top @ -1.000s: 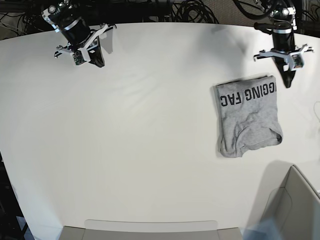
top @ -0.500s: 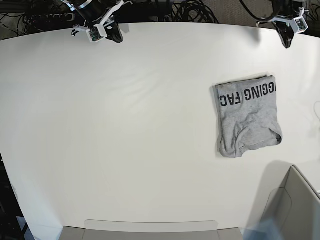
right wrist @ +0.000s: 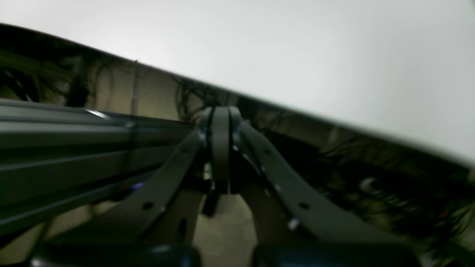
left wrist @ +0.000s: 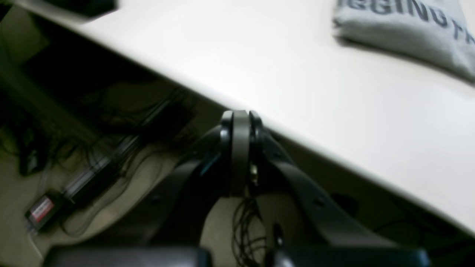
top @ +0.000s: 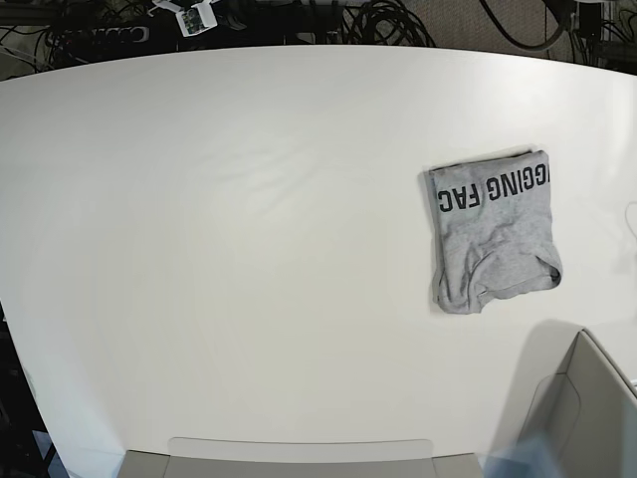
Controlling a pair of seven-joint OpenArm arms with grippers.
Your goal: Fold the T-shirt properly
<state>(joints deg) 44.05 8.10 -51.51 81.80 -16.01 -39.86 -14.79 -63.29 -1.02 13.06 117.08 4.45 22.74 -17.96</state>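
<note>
The T-shirt [top: 493, 231] lies folded into a compact grey rectangle on the right side of the white table [top: 249, 249], with black block lettering facing up along its far edge. In the left wrist view it is blurred at the top right, T-shirt [left wrist: 404, 26]. My left gripper [left wrist: 240, 115] is shut and holds nothing, pulled back past the table's far edge over the floor. My right gripper [right wrist: 220, 111] is also shut and holds nothing, beyond the far edge at the other end. Neither touches the cloth.
A cardboard box [top: 587, 408] stands at the near right corner and a grey tray [top: 299, 453] at the near edge. Tangled cables [top: 388, 20] run behind the table. A power strip [left wrist: 41, 211] and metal rails [right wrist: 74, 148] lie below the far edge.
Both arms have drawn back from above the table toward its far edge and nearly left the base view. The T-shirt has not moved.
</note>
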